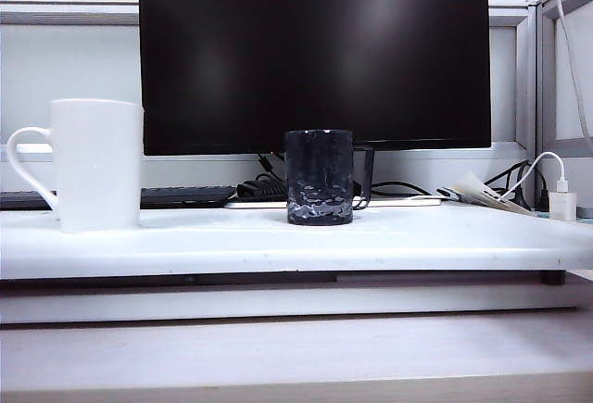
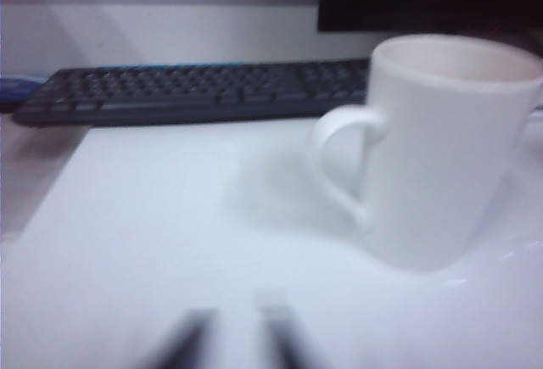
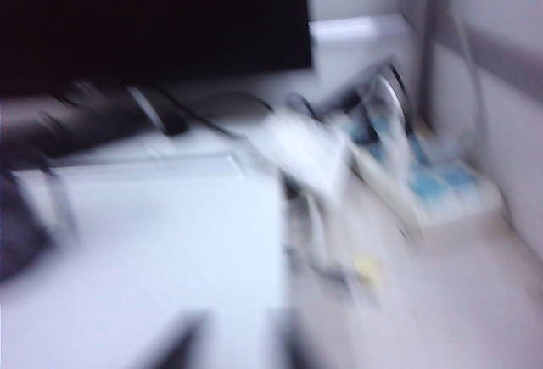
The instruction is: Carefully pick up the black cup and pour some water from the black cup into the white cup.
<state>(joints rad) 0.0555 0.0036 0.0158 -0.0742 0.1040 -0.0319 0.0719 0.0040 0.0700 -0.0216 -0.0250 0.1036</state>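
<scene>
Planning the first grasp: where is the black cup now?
In the exterior view the black cup stands near the middle of the white board, before the monitor, right of the white cup.

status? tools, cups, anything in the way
Both tools back, off the cups; left tool and right tool hold nothing. Black cup and white cup upright, apart. Nothing between them.

We count 2 cups on the white board [image 1: 278,245]: 1 black cup [image 1: 319,177], 1 white cup [image 1: 96,164]. Behind: 1 monitor [image 1: 315,51], 1 keyboard [image 1: 185,196], 1 white charger plug [image 1: 561,203]. Cables too tangled to count.
</scene>
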